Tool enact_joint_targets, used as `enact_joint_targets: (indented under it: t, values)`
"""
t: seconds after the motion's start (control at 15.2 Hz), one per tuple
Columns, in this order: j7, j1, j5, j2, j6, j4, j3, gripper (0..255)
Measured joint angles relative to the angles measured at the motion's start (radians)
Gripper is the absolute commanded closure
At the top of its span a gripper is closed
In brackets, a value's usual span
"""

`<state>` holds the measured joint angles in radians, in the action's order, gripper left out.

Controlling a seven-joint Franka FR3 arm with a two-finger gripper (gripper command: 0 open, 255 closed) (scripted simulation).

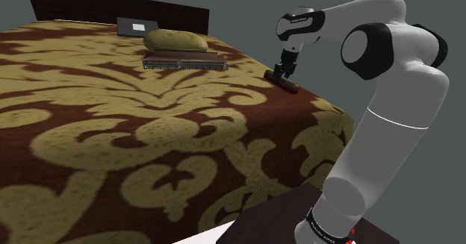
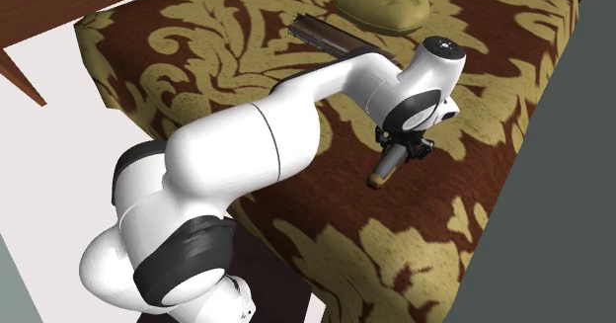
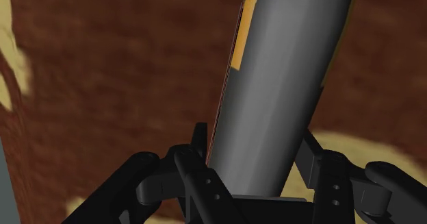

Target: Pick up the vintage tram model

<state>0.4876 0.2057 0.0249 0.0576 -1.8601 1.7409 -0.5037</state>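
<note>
Tram model: on the bed, close to the side edge nearest the arm, between the gripper's open fingers.
Cushion: farther in, toward the headboard.
Long flat object: just before the cushion.
Flat box: behind the cushion, by the headboard.

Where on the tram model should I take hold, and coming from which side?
Likely across its two long sides, from straight above. The tram model lies flat on the bedspread, long and narrow with a rounded grey roof, so only its width suits the claw.
</note>
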Motion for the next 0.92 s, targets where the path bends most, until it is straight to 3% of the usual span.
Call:
enact_joint_targets:
  t: [0.92]
  values:
    - [0.009,0.008,0.011,0.022,0.187,-0.205,-0.005,255]
